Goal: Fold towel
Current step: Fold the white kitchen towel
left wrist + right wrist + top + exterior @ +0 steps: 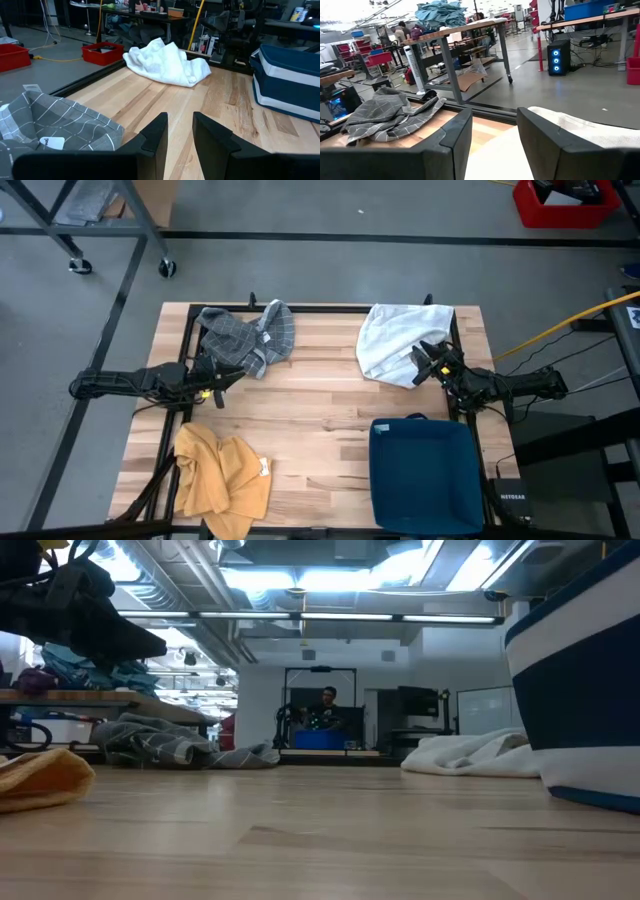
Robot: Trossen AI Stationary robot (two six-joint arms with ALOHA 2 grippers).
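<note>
Tool on the right arm [428, 360] is parked right at the near edge of the white towel [395, 340], fingers spread apart with nothing between them, and the wrist camera shows white cloth directly under the gap, so my guess is it's lined up to pinch a hem. Over on the other side, the left tool [222, 376] sits just beside the gray checked towel [245, 338], its fingers parted a bit and gripping nothing, pointed across the bare middle of the bench [320, 420]. Looks to me like both arms are staged next to a cloth each, and the open wood in the centre is being kept as the folding spot, since none of the towels are spread flat yet. All three are still crumpled heaps: white one at the far right, gray one at the far left, and a yellow towel [218, 480] bunched at the near left corner, just on the near side of the left arm. Near right corner has a dark blue bin [425, 475], probably where finished folds go. Folding hasn't really started, I'd say. Someone's sitting way off in the background [326, 700], nowhere near the bench.
</note>
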